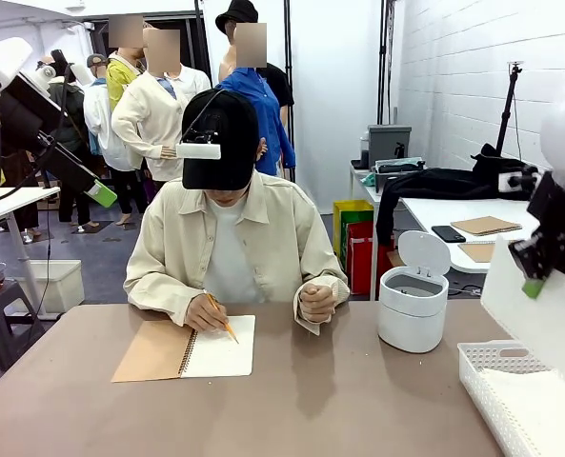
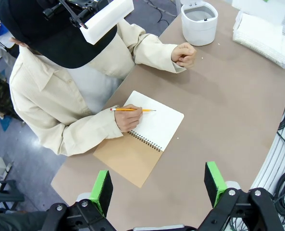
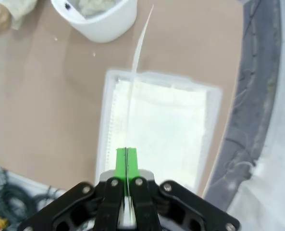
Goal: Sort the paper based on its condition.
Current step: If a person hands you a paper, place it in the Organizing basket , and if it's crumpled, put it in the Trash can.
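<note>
My right gripper [image 3: 127, 161] is shut on one white sheet of paper [image 3: 138, 48], seen edge-on in the right wrist view. In the front view that sheet [image 1: 541, 319] hangs from the right gripper [image 1: 533, 284] above the white lattice basket [image 1: 480, 367]. More white paper [image 3: 173, 125] lies flat inside the basket [image 3: 105, 120]. My left gripper [image 2: 158, 185] stands open and empty, high at the table's left end, looking down at the person's notebook [image 2: 154, 126]. In the front view the left gripper [image 1: 99, 193] is raised at the far left.
A person sits at the far side, drawing with a yellow pencil [image 1: 224, 327] on the open spiral notebook [image 1: 189, 348]. A white round bin [image 1: 412, 309] with its lid up stands left of the basket. Bare brown table [image 1: 339, 400] lies in the middle.
</note>
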Motion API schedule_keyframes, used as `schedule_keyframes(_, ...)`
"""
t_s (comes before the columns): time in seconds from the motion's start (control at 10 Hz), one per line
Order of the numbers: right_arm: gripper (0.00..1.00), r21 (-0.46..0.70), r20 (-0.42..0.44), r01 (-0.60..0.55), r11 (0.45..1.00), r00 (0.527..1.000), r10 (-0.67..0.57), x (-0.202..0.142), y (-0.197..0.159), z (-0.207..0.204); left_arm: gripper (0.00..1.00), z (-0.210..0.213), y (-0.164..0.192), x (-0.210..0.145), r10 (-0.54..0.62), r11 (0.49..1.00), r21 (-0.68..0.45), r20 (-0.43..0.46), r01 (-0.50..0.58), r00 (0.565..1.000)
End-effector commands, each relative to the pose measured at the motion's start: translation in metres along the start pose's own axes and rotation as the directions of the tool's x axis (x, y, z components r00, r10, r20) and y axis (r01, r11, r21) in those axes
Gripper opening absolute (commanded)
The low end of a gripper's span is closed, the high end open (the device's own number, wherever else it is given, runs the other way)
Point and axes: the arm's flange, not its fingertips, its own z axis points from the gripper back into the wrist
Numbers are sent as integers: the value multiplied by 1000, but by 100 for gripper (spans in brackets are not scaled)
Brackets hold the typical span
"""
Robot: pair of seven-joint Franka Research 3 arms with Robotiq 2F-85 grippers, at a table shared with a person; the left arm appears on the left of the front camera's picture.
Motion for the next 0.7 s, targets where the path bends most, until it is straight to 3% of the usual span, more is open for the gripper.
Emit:
schedule_keyframes(0.0,0,-3,-72,-6,1000,997,5,-9,-3,-22,100,0,1,0,4,1000,2,4,-4,1000)
schedule_keyframes(0.6,0,14,-174,24,1000,985,-21,-1,0,-97,100,0,1,0,4,1000,2,4,-4,1000)
